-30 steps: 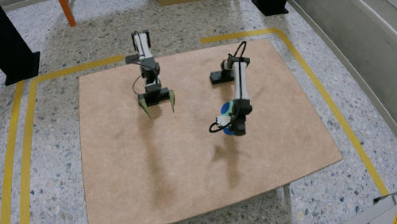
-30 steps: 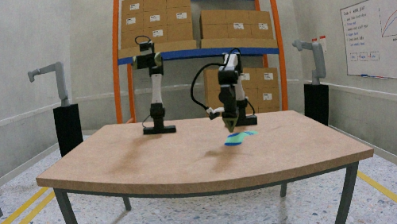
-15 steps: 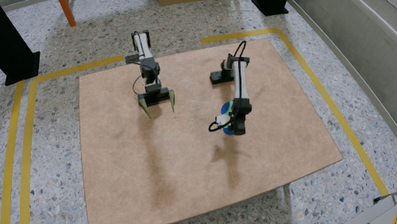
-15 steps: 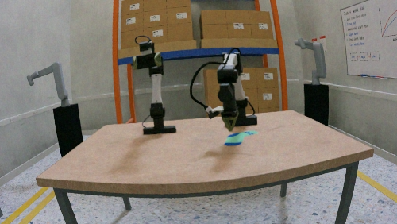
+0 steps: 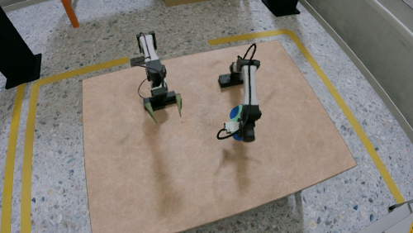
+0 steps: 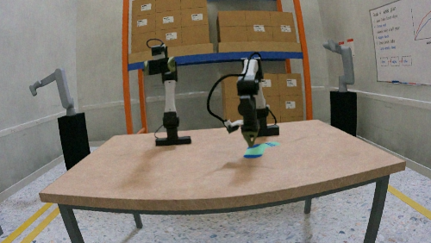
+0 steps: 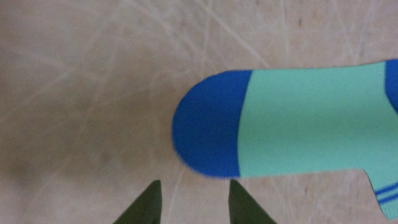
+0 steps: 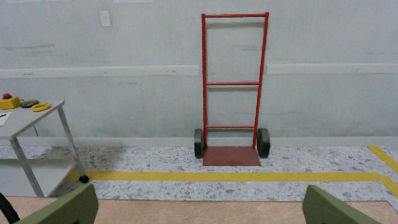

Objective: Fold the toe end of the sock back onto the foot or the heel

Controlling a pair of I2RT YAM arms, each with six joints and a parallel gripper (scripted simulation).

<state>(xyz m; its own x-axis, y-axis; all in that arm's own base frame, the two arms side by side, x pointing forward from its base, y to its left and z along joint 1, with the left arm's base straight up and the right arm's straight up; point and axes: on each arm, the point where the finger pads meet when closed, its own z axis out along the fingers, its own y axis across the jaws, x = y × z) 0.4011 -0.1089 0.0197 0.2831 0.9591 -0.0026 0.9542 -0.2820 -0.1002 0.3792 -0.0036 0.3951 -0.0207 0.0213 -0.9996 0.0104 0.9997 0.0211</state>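
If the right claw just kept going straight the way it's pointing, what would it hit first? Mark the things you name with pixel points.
Nothing close, as far as the pictures show: the right claw (image 5: 168, 119) (image 6: 159, 65) (image 8: 199, 195) points out above the table (image 5: 124, 165) (image 6: 172, 172) (image 8: 200, 212). Farther on, probably the red hand truck (image 8: 232, 84) or wall (image 8: 150, 100); depth is unclear.

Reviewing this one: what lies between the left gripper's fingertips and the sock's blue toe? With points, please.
Only bare tabletop (image 7: 90, 150) shows between the left gripper (image 7: 195, 190) and the toe (image 7: 210, 125), in the left wrist view.
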